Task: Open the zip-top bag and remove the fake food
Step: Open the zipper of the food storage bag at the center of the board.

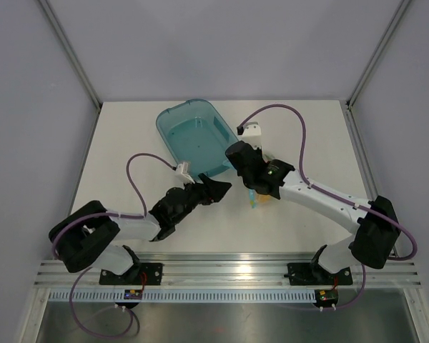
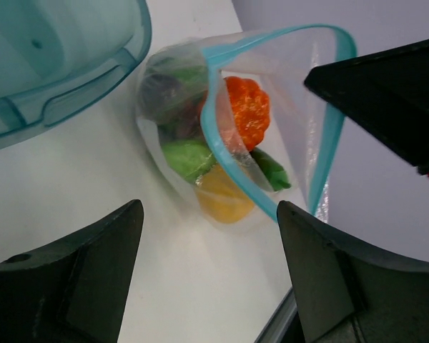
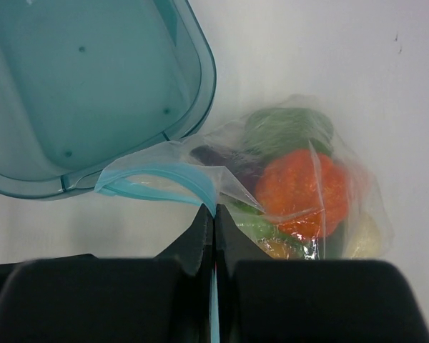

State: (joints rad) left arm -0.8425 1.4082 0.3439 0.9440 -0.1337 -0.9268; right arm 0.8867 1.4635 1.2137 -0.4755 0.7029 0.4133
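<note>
The white counter (image 1: pixel 129 143) is walled in by pale grey panels on the left, far and right sides, with an aluminium rail along the near edge where the two arms are bolted. A translucent teal tub (image 1: pixel 200 139), rigid with rounded corners, sits towards the middle of the far edge. Bare white surface shows from there out to the left and right edges.

The zip-top bag (image 3: pixel 343 161) lies a little right of the counter's centre, just beside the tub's near rim. It sits beneath the right tool. It is thin, clear, crinkly plastic, and its light teal zip strip (image 2: pixel 213 143) curves round in a wide loop, so the mouth gapes.

The right tool (image 3: pixel 213 214) is pressed together on the bag's zip edge, and the teal strip runs straight into the seam between its black fingers. The left tool (image 1: pixel 216 187) is spread wide and faces the open mouth from the left. From its wrist view its fingers look clear of the plastic, with nothing between them.

The fake food is all inside the bag, heaped at the closed end. There is a lumpy orange-red piece (image 2: pixel 247 114), a smooth green piece (image 2: pixel 189 157) and a yellow piece (image 2: pixel 222 196). A dark purple one (image 3: pixel 222 161) lies beside them, and something whitish shows at the bag's far side, too blurred to make out
</note>
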